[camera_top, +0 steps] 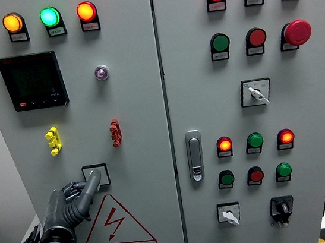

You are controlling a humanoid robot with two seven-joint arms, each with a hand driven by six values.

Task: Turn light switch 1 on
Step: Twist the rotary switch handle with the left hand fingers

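Observation:
A grey control cabinet fills the head view. My left hand, dark grey, comes up from the lower left; its outstretched finger lies across a small square switch on the left door, above the red warning triangle. The other fingers are curled back and hold nothing. The switch face is mostly hidden by that finger. My right hand is out of view.
The left door carries three lit lamps, a black meter, a keyhole button, and yellow and red toggles. The right door has a handle, lamps, push buttons, a red mushroom button and rotary switches.

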